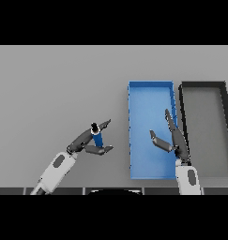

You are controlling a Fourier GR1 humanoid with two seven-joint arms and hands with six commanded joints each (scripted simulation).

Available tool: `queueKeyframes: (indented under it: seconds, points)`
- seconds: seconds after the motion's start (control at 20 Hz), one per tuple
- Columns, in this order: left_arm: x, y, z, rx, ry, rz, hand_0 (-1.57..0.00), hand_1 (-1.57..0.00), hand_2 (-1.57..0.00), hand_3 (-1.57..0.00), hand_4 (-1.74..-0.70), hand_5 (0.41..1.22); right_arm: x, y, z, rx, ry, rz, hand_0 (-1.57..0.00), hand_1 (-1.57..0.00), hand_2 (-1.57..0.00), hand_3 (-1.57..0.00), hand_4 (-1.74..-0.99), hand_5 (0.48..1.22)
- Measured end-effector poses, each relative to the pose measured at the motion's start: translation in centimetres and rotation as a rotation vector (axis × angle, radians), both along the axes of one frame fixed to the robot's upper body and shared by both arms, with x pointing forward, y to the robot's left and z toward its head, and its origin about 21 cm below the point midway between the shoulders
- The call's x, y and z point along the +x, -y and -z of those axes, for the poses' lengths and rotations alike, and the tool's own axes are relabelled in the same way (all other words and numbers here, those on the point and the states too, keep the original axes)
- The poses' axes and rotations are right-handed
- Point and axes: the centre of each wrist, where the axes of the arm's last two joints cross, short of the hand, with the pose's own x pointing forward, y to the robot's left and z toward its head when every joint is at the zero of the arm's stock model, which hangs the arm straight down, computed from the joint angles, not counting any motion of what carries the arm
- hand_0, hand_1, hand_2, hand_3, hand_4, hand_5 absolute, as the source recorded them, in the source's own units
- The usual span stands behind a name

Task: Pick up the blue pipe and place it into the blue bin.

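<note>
I see my left hand (89, 140) open around the upright blue pipe (97, 137), not yet gripping it, left of the blue bin (148, 101); my right hand (174, 140) hangs open over the bin's right side, beside a black bin (204, 85); no readable writing anywhere

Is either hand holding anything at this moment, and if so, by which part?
The left hand is open around the blue pipe and does not hold it yet. The right hand, open over the blue bin, holds nothing.
</note>
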Motion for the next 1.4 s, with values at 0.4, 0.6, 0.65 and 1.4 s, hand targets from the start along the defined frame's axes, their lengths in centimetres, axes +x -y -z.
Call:
queueKeyframes:
  seconds: [0.4, 0.6, 0.65, 1.4]
  points:
    - [-0.3, 1.5, 0.4, -0.116, -0.041, 0.006, -1.17, -1.22, -1.26, -1.25, -1.62, 1.092, -0.4, -0.1, 0.2, -0.002, 0.01, -0.006, 0.0, 0.0, 0.0, 0.0, -1.307, 0.666]
    - [-0.7, 2.5, -0.2, -0.114, -0.003, 0.017, -1.41, -1.43, -1.44, -1.4, -1.68, 1.168, 0.3, -0.3, 0.3, -0.015, -0.004, -0.01, 0.0, 0.0, 0.0, 0.0, -1.281, 0.663]
    - [-0.6, 2.6, -0.5, -0.126, 0.009, 0.019, -1.44, -1.46, -1.47, -1.42, -1.69, 1.179, 0.4, -0.5, 0.2, -0.024, 0.003, -0.011, 0.0, 0.0, 0.0, 0.0, -1.281, 0.662]
    - [-0.2, 5.5, -7.9, -0.24, 0.135, 0.135, -1.57, -1.57, -1.57, -1.44, -1.73, 1.219, 0.0, 0.2, 0.9, -0.039, 0.015, -0.023, 0.0, 0.0, 0.0, 0.0, -1.271, 0.688]
